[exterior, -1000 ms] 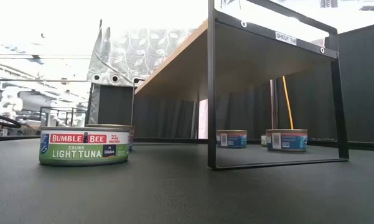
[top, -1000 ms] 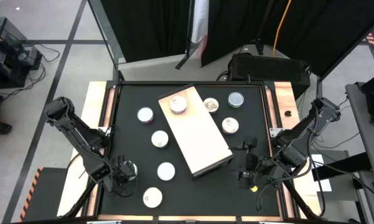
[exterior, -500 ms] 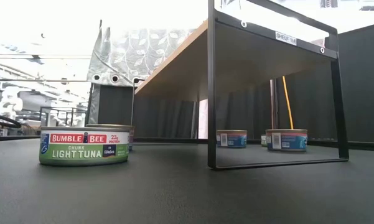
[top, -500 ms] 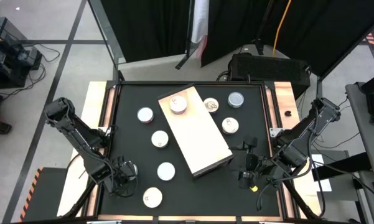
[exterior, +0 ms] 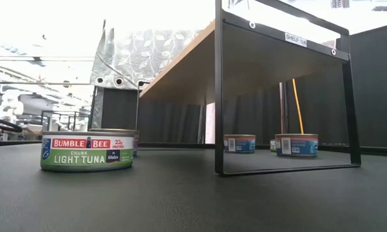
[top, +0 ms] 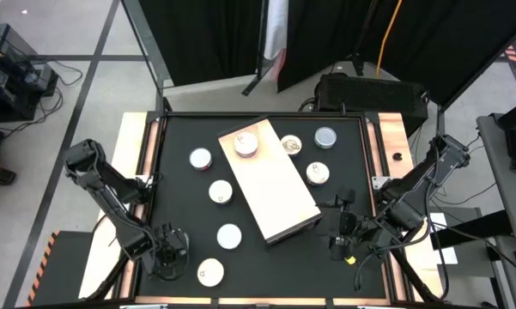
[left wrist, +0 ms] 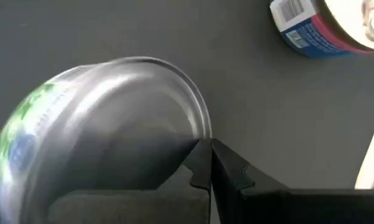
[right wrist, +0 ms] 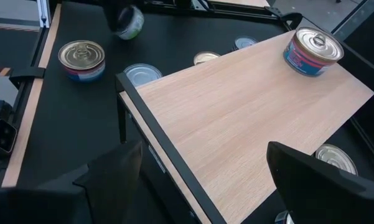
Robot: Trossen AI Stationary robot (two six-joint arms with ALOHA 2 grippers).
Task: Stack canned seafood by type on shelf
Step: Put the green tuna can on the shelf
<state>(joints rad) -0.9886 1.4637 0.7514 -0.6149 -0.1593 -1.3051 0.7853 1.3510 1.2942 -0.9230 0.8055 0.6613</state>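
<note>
Left end effector at the table's near-left corner, clenched on a green tin; shelf lies right and beyond. Right end effector released, idle.

The shelf lies slantwise across the middle of the worktop, with one tin on its far end. Left of it sit four tins — the nearest by the front edge, just beside the left gripper. Right of the shelf lie three more tins — the right gripper rests nearer the front.
</note>
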